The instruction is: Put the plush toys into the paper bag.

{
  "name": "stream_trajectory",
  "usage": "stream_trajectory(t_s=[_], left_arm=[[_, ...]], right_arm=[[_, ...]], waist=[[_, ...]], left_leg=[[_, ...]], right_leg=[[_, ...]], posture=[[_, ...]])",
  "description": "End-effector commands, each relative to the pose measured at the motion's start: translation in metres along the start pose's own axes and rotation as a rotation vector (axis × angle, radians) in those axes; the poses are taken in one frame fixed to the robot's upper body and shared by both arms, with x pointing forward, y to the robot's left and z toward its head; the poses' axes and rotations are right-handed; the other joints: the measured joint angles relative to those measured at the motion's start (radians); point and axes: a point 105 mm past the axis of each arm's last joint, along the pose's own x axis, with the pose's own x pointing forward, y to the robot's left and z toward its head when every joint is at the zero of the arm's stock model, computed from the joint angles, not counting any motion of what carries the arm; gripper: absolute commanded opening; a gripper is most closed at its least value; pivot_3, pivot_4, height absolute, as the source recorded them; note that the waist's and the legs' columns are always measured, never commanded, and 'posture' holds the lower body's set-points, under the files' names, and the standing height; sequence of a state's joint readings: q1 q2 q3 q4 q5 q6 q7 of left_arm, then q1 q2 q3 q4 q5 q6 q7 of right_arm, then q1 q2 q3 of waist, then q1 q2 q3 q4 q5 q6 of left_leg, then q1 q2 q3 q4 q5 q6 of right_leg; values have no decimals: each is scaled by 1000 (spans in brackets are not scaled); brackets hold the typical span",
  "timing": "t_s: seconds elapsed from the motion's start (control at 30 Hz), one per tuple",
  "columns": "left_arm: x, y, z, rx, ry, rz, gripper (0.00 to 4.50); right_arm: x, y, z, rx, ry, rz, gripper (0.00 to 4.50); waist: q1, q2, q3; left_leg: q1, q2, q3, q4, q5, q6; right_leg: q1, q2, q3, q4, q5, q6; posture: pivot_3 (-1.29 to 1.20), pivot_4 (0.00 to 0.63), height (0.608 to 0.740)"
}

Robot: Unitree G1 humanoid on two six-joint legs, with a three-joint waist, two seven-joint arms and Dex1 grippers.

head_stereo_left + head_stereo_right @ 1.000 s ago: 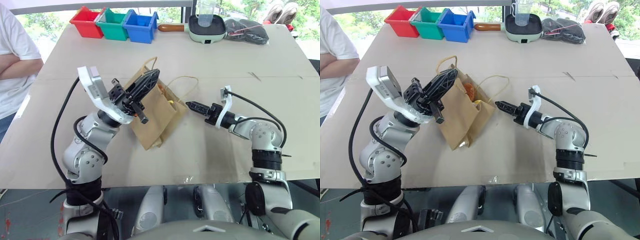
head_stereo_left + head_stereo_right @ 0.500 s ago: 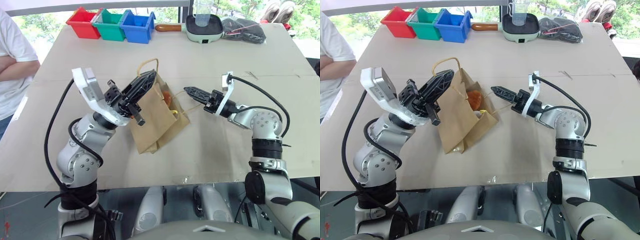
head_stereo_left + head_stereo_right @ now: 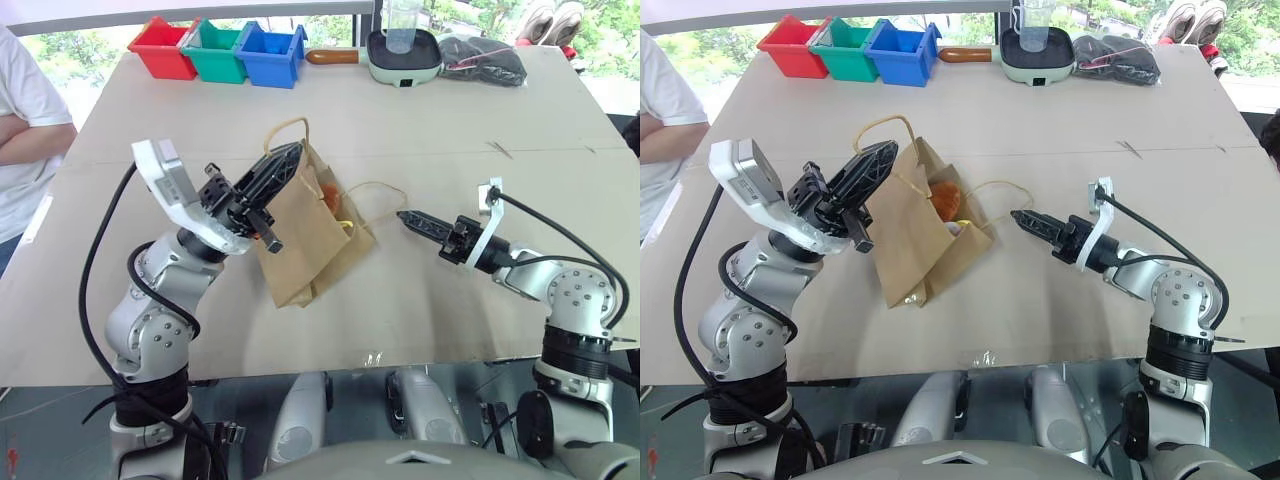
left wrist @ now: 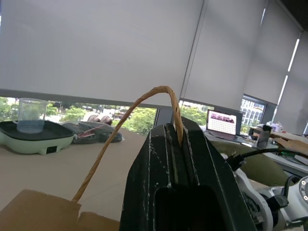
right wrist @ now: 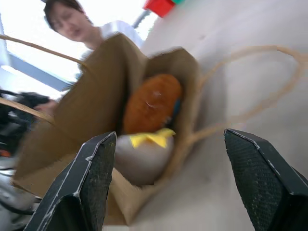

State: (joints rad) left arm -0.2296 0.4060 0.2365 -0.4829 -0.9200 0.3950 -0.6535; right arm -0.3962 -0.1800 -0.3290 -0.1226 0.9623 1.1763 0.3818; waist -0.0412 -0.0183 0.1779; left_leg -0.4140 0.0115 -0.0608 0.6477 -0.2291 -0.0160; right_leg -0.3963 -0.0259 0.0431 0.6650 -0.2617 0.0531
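Paper bag: brown kraft paper bag (image 3: pixel 908 232) lies on the table (image 3: pixel 1060 130), left of centre, its mouth raised and opening to the right.
Upper handle: one tan cord handle (image 4: pixel 126 124) rises from the bag's top edge and runs between the closed fingers of the left gripper.
Lower handle: the other cord loop (image 3: pixel 997 195) lies flat on the table just right of the bag's mouth.
Left gripper: left gripper (image 3: pixel 272 173) is clenched on the upper handle, holding that side of the bag up off the table.
Right gripper: right gripper (image 3: pixel 1023 220) is released and holds nothing; it hangs just right of the bag's mouth, pointing left at it, fingers (image 5: pixel 89 185) spread apart.
Brown plush toy: orange-brown furry toy (image 5: pixel 151 102) sits inside the bag, toward the far part of the opening.
White plush toy: white toy with a yellow tip (image 5: pixel 144 153) lies inside the bag, just in front of the brown one and touching it.
Far edge: red bin (image 3: pixel 792 46), green bin (image 3: pixel 845 48) and blue bin (image 3: pixel 898 50) stand in a row at far left; a pale green pan (image 3: pixel 1038 55) stands to their right.
Person: a person in a white shirt (image 3: pixel 665 105) stands at the left side of the table.
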Motion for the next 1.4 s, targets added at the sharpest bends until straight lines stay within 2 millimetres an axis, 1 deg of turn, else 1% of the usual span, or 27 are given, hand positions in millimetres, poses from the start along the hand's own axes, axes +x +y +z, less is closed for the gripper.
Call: stream_trajectory(t_s=[0.03,0.17,0.23,0.27,0.3,0.37,0.4,0.43,0.5,0.53,0.6,0.63,0.67,0.73,0.83,0.9,0.93,0.97,1.03,1.1,1.17,1.23,1.27,1.3,1.37,1.4], left_arm=[[0,-8,13,33,-42,-30,0],[0,-7,12,32,-40,-31,0],[0,-8,12,33,-40,-31,0],[0,-7,12,34,-40,-30,0],[-1,-7,12,37,-40,-26,0],[-2,-6,12,43,-40,-19,0],[-2,-6,12,45,-40,-17,0],[-2,-5,12,47,-40,-14,0],[-3,-1,15,59,-46,0,0],[-3,4,18,74,-49,11,0],[-2,18,28,100,-69,45,0],[0,26,33,117,-72,55,0],[1,32,37,136,-65,57,0],[6,41,42,161,-52,50,0],[16,54,48,185,-33,29,0],[23,62,44,195,2,12,0],[29,68,37,197,31,13,0],[34,75,27,196,76,17,0],[39,88,-1,213,166,42,0],[40,94,-22,218,236,46,0],[42,91,-32,220,246,8,0],[42,96,-38,215,268,17,0],[42,98,-38,201,271,13,0],[41,98,-35,157,263,1,0],[37,95,-21,107,240,-44,0],[34,92,-16,92,238,-74,727]], right_arm=[[16,-2,8,-3,-50,-20,3419],[39,-9,9,21,-66,-30,3419],[50,-10,12,17,-81,-19,3419],[57,-6,17,6,-101,6,3189],[62,1,21,-11,-117,49,2889],[68,13,26,-51,-131,117,2154],[68,19,28,-73,-138,154,1555],[68,25,30,-89,-149,190,1186],[62,45,40,-110,-196,280,151],[58,58,48,-115,-227,335,62],[48,88,63,-145,-282,434,62],[44,106,71,-167,-307,484,62],[40,121,77,-193,-326,517,62],[35,144,85,-236,-351,563,62],[28,173,92,-306,-375,592,62],[25,183,92,-366,-375,582,62],[23,183,93,-382,-382,561,62],[23,176,93,-415,-383,493,62],[29,145,88,-473,-354,319,62],[32,123,85,-471,-330,205,62],[31,116,83,-482,-319,174,564],[27,117,80,-508,-295,183,1414],[25,119,79,-518,-284,190,1866],[21,121,79,-526,-268,199,2311],[7,126,75,-536,-208,236,3092],[0,128,71,-556,-169,251,3604]], waist=[[0,0,0],[0,0,0],[2,0,0],[3,0,0],[2,0,0],[2,0,0],[3,0,0],[3,0,0],[4,0,0],[4,1,0],[4,1,1],[5,1,1],[4,2,1],[3,2,1],[3,2,1],[3,2,1],[5,2,1],[8,2,1],[10,1,1],[9,1,0],[3,1,1],[-2,1,1],[-3,1,1],[-3,1,1],[-2,1,1],[-2,1,1]], left_leg=[[0,0,0,0,0,0],[0,0,0,0,0,0],[0,0,0,0,0,0],[-1,0,0,0,0,0],[-1,0,0,0,0,0],[-1,0,0,0,0,0],[-1,0,0,0,0,0],[-1,0,0,0,0,0],[-1,0,0,0,0,0],[-1,0,0,0,0,0],[-1,0,0,0,0,0],[-1,0,-1,0,0,0],[-1,0,-2,0,0,0],[-1,0,-2,0,0,0],[-1,0,-2,0,0,0],[-2,0,-2,0,0,0],[-2,0,-2,-1,0,0],[-2,-1,-2,-1,0,0],[-2,-1,-2,0,0,0],[-1,-1,-1,0,0,0],[-2,-1,0,-1,0,0],[-4,-1,1,-1,0,0],[-4,-1,1,-2,0,0],[-4,-1,1,-2,0,0],[-4,0,1,-3,0,0],[-5,0,1,-3,0,0]], right_leg=[[0,0,0,0,0,0],[0,0,0,0,0,0],[0,0,0,0,0,0],[0,0,-1,0,0,0],[0,0,-1,0,0,0],[0,0,0,0,0,0],[0,0,0,0,0,0],[0,0,-1,0,0,0],[0,-1,-1,-1,0,0],[0,-1,-1,-1,0,0],[0,-1,-1,0,0,0],[0,-1,-2,0,0,0],[0,0,-2,1,0,0],[-1,0,-2,1,0,0],[0,0,-2,0,0,0],[-1,0,-3,-1,0,0],[-1,-1,-3,-1,0,0],[-1,-1,-3,-1,0,0],[-1,-1,-3,-1,0,0],[0,-1,-2,-1,0,0],[-1,-1,-1,-1,0,0],[-5,-1,0,1,0,0],[-6,-1,1,1,0,0],[-7,-1,1,2,0,0],[-7,-1,0,2,0,0],[-8,-1,0,2,0,0]], posture=[[0,150,740],[0,150,740],[0,150,740],[0,150,740],[0,150,740],[0,150,740],[0,150,740],[0,150,740],[0,150,740],[0,150,740],[0,150,740],[0,150,740],[0,150,740],[0,150,740],[0,150,740],[0,150,740],[0,150,740],[0,150,740],[0,150,740],[0,150,740],[0,150,740],[0,150,740],[0,150,740],[0,150,740],[0,150,740],[0,150,740]])
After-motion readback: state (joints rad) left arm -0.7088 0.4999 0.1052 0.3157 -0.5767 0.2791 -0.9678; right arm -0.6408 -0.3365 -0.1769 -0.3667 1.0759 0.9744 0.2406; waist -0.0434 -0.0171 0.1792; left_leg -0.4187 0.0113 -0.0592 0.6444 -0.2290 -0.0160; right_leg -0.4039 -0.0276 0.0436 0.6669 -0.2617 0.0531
